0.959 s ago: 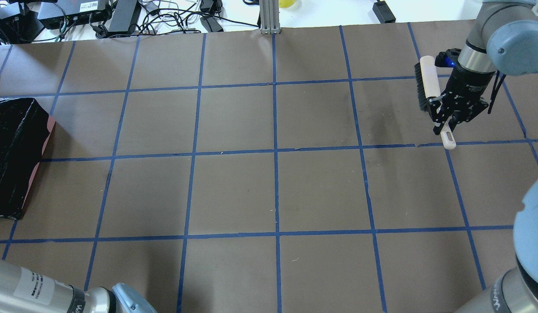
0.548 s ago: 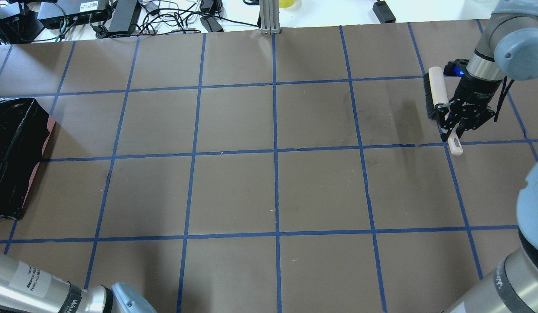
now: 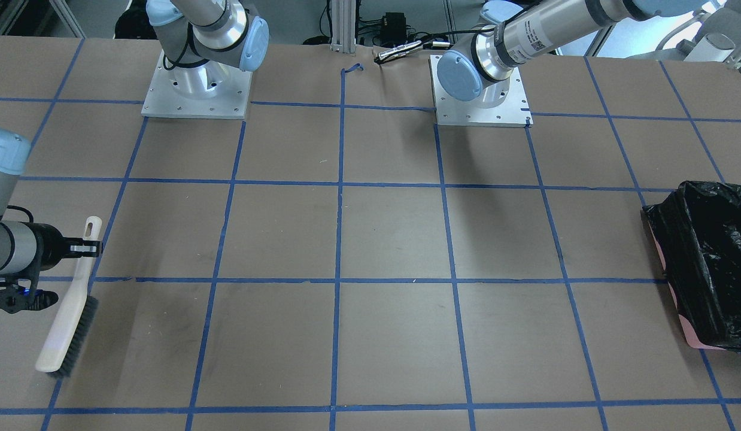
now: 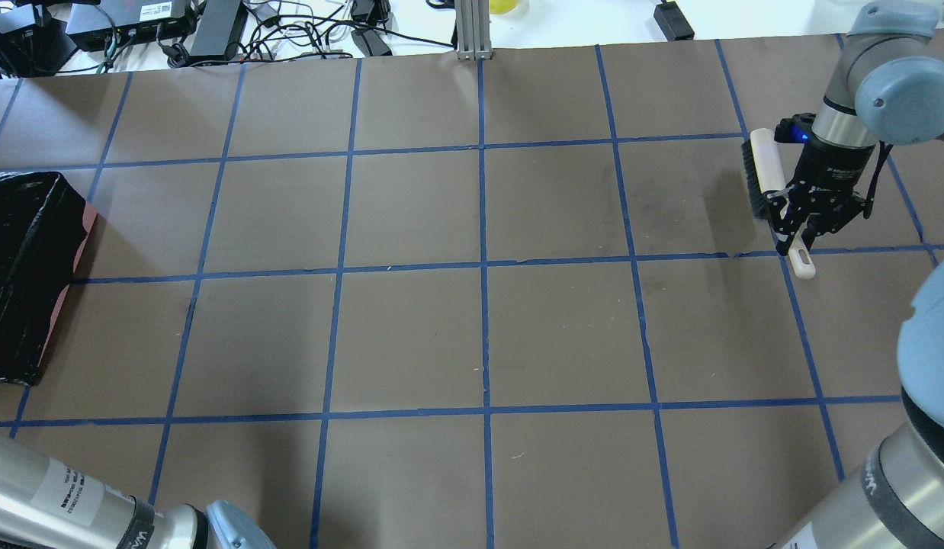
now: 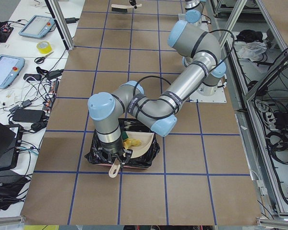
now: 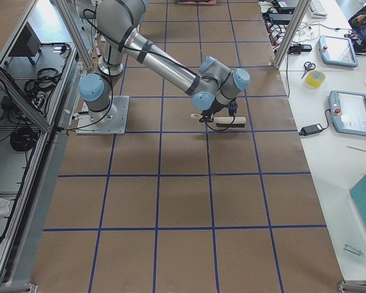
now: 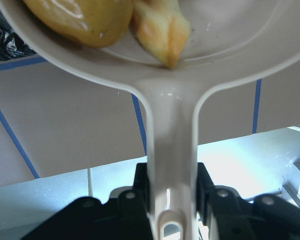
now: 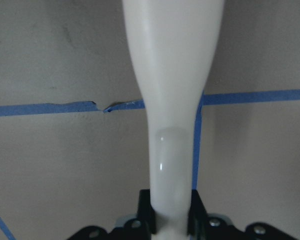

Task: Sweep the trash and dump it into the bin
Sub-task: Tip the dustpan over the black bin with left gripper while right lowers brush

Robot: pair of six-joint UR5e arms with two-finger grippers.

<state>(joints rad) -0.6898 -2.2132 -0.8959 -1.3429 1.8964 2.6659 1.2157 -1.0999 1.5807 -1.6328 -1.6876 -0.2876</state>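
Beige plastic dustpan (image 5: 140,140) hangs over the black-lined pink bin (image 4: 30,259) at the left end of the bench (image 4: 480,335), its handle clenched between the left fingers (image 7: 141,182). A yellow-orange lump (image 7: 85,17) and a pale-orange croissant-like piece (image 7: 160,30) lie in its scoop. Well apart, on the bench's right side, the right fingers (image 8: 146,207) are clamped on the handle of a white, dark-bristled brush (image 4: 765,164).

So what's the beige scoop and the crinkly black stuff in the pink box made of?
The beige dustpan looks like smooth moulded plastic: glossy highlights, one-piece rounded handle. The black liner in the pink bin is probably thin plastic film: crinkled, shiny folds.
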